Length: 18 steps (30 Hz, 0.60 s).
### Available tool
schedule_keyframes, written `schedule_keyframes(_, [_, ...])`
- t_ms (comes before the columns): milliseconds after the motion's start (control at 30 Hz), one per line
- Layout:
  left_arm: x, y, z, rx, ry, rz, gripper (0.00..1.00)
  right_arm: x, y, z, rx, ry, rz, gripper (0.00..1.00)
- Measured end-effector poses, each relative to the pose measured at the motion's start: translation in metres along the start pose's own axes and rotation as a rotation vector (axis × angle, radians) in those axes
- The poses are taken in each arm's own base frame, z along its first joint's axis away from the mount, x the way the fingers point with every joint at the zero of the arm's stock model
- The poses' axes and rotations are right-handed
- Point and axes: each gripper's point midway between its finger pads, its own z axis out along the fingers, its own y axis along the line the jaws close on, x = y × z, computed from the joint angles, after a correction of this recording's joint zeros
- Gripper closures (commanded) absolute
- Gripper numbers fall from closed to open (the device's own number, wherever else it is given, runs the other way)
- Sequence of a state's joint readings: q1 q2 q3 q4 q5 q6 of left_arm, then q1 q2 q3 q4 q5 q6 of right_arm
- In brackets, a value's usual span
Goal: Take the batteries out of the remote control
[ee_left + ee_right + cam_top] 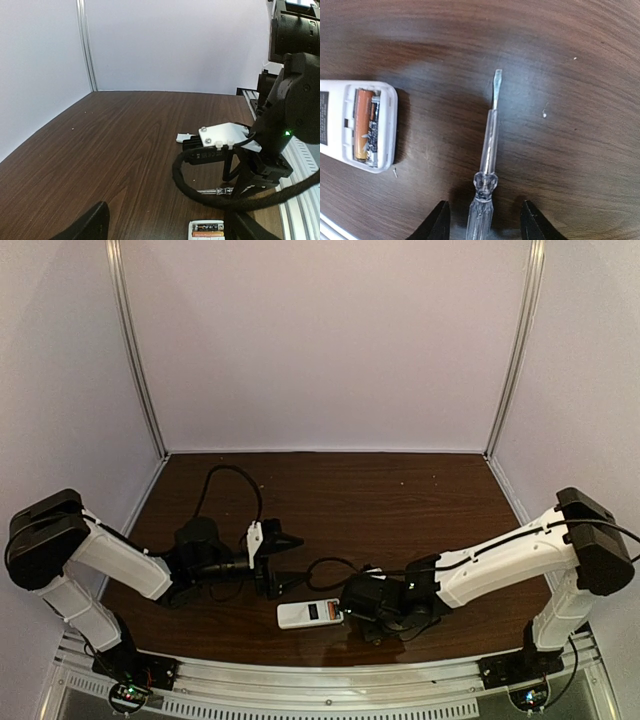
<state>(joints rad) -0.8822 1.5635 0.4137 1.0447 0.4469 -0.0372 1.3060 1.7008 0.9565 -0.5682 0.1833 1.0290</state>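
Note:
The white remote control (310,613) lies back-up near the table's front edge, its compartment uncovered. Two batteries lie side by side in it, an orange one (362,120) and a dark one (373,134); they also show in the left wrist view as batteries (207,230). My right gripper (485,225) stands open just right of the remote, its fingers (437,222) apart on either side of a clear-handled screwdriver (489,145) lying on the table. My left gripper (167,227) is open and empty, behind the remote (207,229).
A small flat white piece (182,137) lies on the wood beyond the right wrist. The right arm (285,115) and its black cable (200,187) loop close in front of my left gripper. White walls enclose the brown table (400,500).

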Motion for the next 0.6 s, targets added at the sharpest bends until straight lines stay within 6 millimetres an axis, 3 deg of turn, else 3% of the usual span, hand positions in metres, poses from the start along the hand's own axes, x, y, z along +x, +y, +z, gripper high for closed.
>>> schedule_keyframes(133, [0.0011, 0.0007, 0.0, -0.004, 0.005, -0.002, 0.2, 0.0051, 0.003, 0.0039, 0.031, 0.022, -0.007, 0.69])
schedule_keyframes(233, [0.0019, 0.0007, 0.0, -0.005, 0.008, -0.003, 0.2, 0.0075, 0.0015, 0.0034, 0.041, 0.027, -0.003, 0.91])
schedule_keyframes(300, [0.0019, 0.0008, 0.0, -0.005, 0.008, -0.003, 0.2, 0.0083, -0.0003, 0.0032, 0.049, 0.031, 0.009, 1.0])
schedule_keyframes(600, [0.0019, 0.0009, 0.0, -0.005, 0.008, -0.003, 0.2, 0.0063, -0.0063, 0.0023, 0.077, 0.017, 0.006, 1.0])
